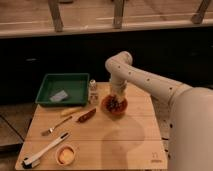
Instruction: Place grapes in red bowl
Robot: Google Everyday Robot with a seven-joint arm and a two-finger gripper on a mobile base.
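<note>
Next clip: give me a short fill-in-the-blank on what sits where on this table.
1. The gripper hangs directly above the red ____.
2. The dark grapes lie ____ the red bowl.
3. The green tray sits to the image-____ of the bowl.
4. The fork lies on the wooden ____.

Missing words: bowl; inside; left; table

pincer (116,98) above grapes (114,104) in bowl (114,111)

The end effector (116,96) hangs directly over the red bowl (114,107), blocking access from above. A small bottle (93,85) stands just left of it, with the green tray (64,89) beyond. The table (125,142) offers open passage front and right of the bowl.
</note>
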